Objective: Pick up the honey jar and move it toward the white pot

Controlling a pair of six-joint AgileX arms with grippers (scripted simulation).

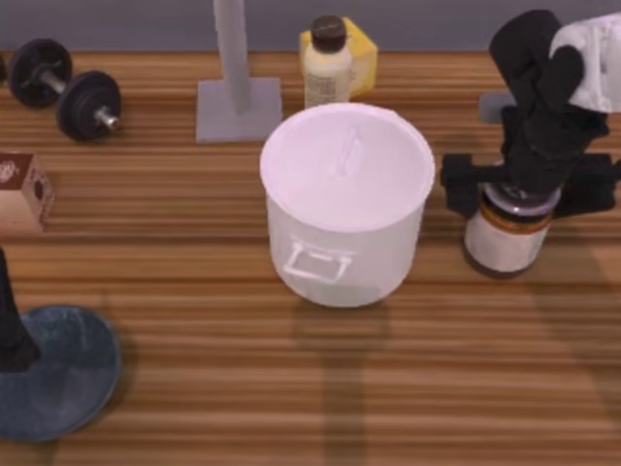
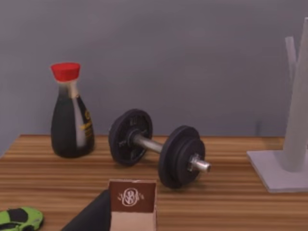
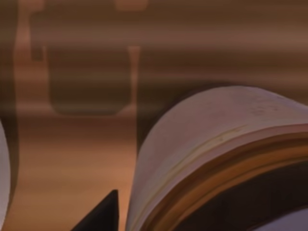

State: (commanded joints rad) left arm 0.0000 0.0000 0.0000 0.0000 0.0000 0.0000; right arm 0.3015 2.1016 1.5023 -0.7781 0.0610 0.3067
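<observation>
Right wrist view: honey jar [image 3: 226,159] fills the near field, white label and amber band visible, wooden table [image 3: 72,159] behind it. Top view: right gripper [image 1: 529,184] clamps the honey jar [image 1: 506,233] by its lid, at 3 o'clock from the white pot [image 1: 344,209], near but not touching. Cream bottle [image 1: 327,63] and yellow box [image 1: 361,49] lie at 12 o'clock beyond the pot. Only the left wrist view shows a soy sauce bottle [image 2: 71,113] and green toy car [image 2: 19,219]; the top view also shows the dumbbell [image 2: 159,147] and brown carton [image 2: 132,204]. Left gripper partly visible.
</observation>
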